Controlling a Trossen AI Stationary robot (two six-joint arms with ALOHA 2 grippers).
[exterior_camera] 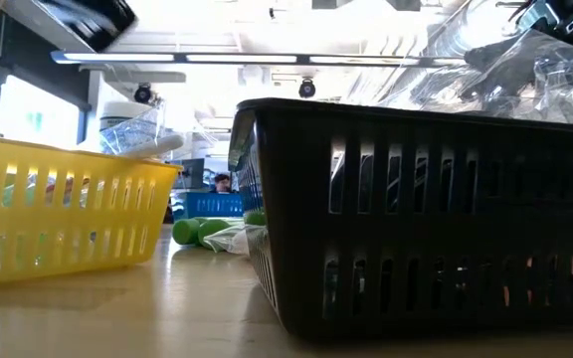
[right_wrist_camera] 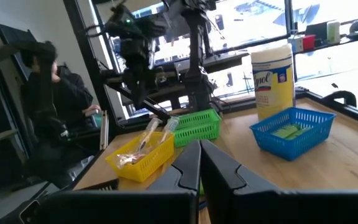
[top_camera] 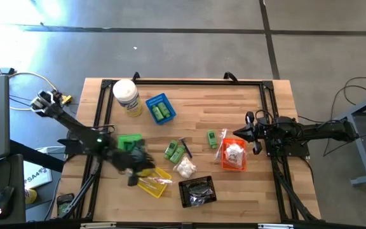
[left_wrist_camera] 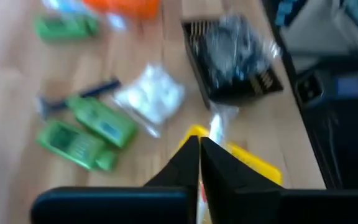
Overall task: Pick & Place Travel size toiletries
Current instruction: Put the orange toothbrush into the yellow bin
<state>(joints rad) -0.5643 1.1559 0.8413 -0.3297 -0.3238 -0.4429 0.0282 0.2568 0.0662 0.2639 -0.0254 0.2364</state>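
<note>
Left hand [top_camera: 134, 173] hangs over the yellow basket [top_camera: 154, 183], fingers together, holding nothing; thin clear-wrapped sticks rest in that basket. Loose on the surface [top_camera: 189, 102]: two green bottles [top_camera: 175, 151], a slim dark razor [left_wrist_camera: 78, 98], a white puffy packet [top_camera: 185, 168]. Black basket [top_camera: 197, 191] holds crinkled clear wrap. Orange basket [top_camera: 233, 156] holds white packets. Right hand [top_camera: 239, 133] waits beside it, fingers together, holding nothing.

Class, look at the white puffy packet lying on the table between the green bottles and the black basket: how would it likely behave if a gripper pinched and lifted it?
The white puffy packet looks soft and crinkled, so it would probably squash and sag rather than stay stiff. It lies flat, so rolling seems unlikely. Its glossy wrap may be slippery.
</note>
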